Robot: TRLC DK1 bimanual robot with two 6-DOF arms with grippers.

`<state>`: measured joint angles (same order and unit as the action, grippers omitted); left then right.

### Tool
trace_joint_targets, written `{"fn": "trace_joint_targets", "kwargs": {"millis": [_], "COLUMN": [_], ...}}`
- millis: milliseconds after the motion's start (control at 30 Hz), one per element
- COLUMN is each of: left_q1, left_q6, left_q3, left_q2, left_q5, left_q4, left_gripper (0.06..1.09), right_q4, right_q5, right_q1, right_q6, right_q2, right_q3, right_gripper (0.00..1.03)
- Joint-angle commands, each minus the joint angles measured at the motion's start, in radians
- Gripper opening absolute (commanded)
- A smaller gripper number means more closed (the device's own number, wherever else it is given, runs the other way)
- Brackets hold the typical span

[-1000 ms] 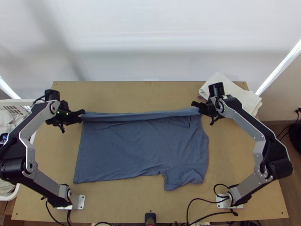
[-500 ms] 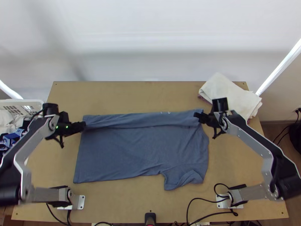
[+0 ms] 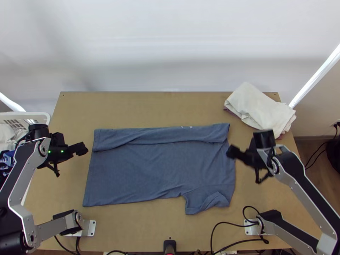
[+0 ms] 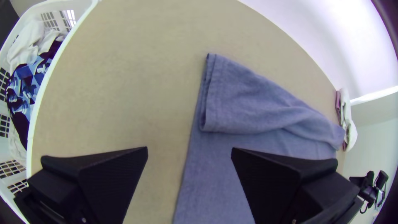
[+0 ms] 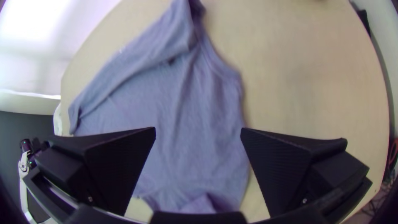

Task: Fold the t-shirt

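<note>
T-shirt [image 3: 157, 170] lies on the table [image 3: 140, 229], its far side folded over in a band [image 3: 163, 135], presumably to narrow it first; the near sleeve [image 3: 208, 203] juts out unfolded. Off its two ends, the left gripper [image 4: 189, 148] and right gripper [image 5: 198, 128] are both released, fingers wide, empty, probably placed to lift the near side together. Beyond, white cloth [image 3: 259, 106] sits at the far right corner, likely leaving room for folding.
</note>
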<state>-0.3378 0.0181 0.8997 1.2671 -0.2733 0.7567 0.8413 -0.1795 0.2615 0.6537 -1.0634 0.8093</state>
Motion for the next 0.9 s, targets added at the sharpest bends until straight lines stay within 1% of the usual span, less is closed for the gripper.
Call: {"fn": "trace_joint_targets", "kwargs": {"millis": [0,100,167,200,300,367,433,467,533,567,633,767,867], "left_q1": [-0.006,-0.006,-0.003,-0.001,0.002,0.003,0.006,0.006,0.006,0.006,0.008,0.006,0.003], "left_q6": [-0.032,-0.032,-0.032,-0.032,-0.032,-0.032,-0.032,-0.032,-0.032,-0.032,-0.033,-0.035,-0.055], "left_q3": [0.034,0.041,0.044,0.044,0.044,0.047,0.047,0.048,0.048,0.050,0.053,0.062,0.064], "left_q2": [-0.043,-0.058,-0.064,-0.067,-0.074,-0.078,-0.083,-0.084,-0.087,-0.087,-0.091,-0.092,-0.092], "left_q5": [-0.006,-0.006,-0.006,-0.006,-0.006,-0.006,-0.004,-0.004,-0.004,-0.006,-0.004,-0.004,-0.003], "left_q4": [0.035,0.047,0.056,0.058,0.061,0.067,0.070,0.070,0.070,0.072,0.078,0.092,0.104], "left_gripper": [1.04,1.04,1.04,1.04,1.04,1.04,1.04,1.04,1.04,1.04,1.04,1.04,1.04], "right_q4": [0.125,0.168,0.189,0.200,0.205,0.202,0.189,0.189,0.174,0.166,0.150,0.127,0.119], "right_q5": [-0.074,-0.121,-0.124,-0.124,-0.129,-0.127,-0.126,-0.126,-0.124,-0.124,-0.123,-0.121,-0.121], "right_q1": [0.016,0.019,0.028,0.031,0.041,0.036,0.031,0.027,0.010,-0.004,-0.028,-0.090,-0.096], "right_q6": [0.050,0.046,0.043,0.043,0.040,0.023,0.004,-0.012,-0.046,-0.068,-0.103,-0.174,-0.186], "right_q2": [0.013,0.026,0.042,0.043,0.043,0.042,0.039,0.031,0.014,0.005,-0.020,-0.050,-0.072], "right_q3": [-0.047,-0.101,-0.134,-0.147,-0.185,-0.199,-0.210,-0.213,-0.211,-0.213,-0.219,-0.228,-0.228], "right_gripper": [0.96,0.96,0.86,0.84,0.82,0.70,0.66,0.60,0.45,0.40,0.35,0.35,0.35]}}
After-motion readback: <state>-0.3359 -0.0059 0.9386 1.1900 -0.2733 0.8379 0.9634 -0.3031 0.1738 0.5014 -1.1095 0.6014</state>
